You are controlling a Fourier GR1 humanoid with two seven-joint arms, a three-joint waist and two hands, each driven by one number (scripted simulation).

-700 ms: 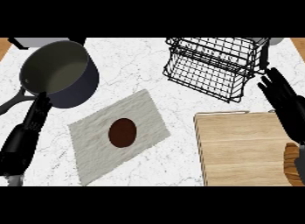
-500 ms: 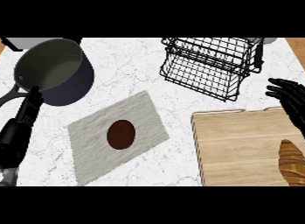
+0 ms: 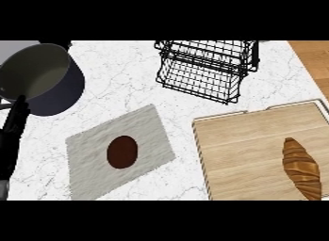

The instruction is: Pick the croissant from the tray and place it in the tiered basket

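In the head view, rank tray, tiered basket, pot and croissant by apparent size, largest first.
1. Tray, though cut off at the frame's edge.
2. Basket and pot: they look alike in size, so I leave them unranked.
3. Croissant, clearly smallest.

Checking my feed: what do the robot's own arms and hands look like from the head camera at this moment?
Only the left hand shows, at the view's left edge beside the dark pot: black, with narrow segmented fingers. Below it the arm is mostly dark, with a small light grey piece at the bottom corner. No cables or markings are visible. The right hand and arm are out of view.
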